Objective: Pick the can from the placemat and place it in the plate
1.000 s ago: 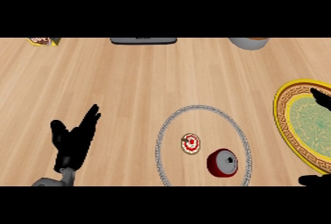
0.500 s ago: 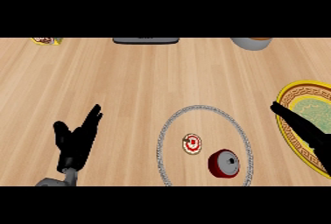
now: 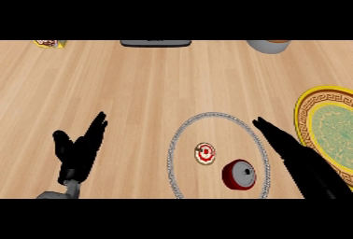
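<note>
Right hand (image 3: 296, 151): fingers straight, pressed together, over placemat's right rim, wrist cut off at lower edge. Left hand (image 3: 79, 149): open, fingers spread upward, resting lower left. Can (image 3: 239, 174): on its side on placemat (image 3: 180, 140), just left of right hand, contact unclear. Small red-white disc (image 3: 205, 153) beside can. Plate (image 3: 324, 122): right, cropped. Far edge: grey bowl (image 3: 269, 45), dark slab (image 3: 156, 43), packet (image 3: 50, 43), all cut off.

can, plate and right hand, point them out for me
can (image 3: 238, 174), head view, on its grey top face
plate (image 3: 305, 103), head view, on its yellow rim
right hand (image 3: 293, 150), head view, on the straight black fingers
</note>
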Robot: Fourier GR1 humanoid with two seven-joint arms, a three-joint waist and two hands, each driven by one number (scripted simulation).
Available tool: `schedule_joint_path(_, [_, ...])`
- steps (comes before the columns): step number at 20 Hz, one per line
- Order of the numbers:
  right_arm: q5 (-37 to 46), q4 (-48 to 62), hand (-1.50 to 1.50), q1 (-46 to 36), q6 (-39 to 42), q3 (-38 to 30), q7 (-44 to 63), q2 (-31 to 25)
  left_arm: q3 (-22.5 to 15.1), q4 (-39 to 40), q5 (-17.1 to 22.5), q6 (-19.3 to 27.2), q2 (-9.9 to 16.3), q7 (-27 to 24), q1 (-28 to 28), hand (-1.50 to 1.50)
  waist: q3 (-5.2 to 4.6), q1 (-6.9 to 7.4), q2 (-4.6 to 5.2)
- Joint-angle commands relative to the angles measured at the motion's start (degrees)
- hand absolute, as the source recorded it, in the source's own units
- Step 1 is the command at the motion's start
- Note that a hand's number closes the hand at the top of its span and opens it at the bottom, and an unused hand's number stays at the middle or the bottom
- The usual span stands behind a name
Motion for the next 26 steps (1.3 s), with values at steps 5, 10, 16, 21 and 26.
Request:
schedule_joint_path(5, [7.8,2.9,-1.50,2.8,0.5,4.7,-1.2,7.1,1.0,0.7,-2.2,-1.2,-2.1,0.9,1.9,0.00,-0.23,-0.25,0.18])
schedule_joint_path(10, [13.0,3.8,-1.50,0.3,2.5,6.3,2.3,9.9,3.1,2.0,-2.1,-2.4,-2.9,4.1,-2.9,0.00,-0.25,-0.37,0.22])
schedule_joint_path(16, [16.3,8.7,-1.50,3.0,1.2,4.0,-2.6,8.1,4.4,5.3,-2.3,-5.2,-3.1,-0.5,-0.7,0.00,-0.24,-0.51,0.27])
schedule_joint_path(21, [18.7,12.0,-1.50,0.6,2.9,5.0,-1.8,14.3,2.5,-2.4,-5.5,-3.5,-5.0,2.3,4.2,0.00,-0.23,-0.18,0.19])
schedule_joint_path(26, [21.6,18.0,-1.50,1.9,0.7,6.0,-6.3,15.1,2.3,-4.5,-6.8,-2.8,-5.6,5.9,3.5,0.00,-0.22,-0.17,0.19])
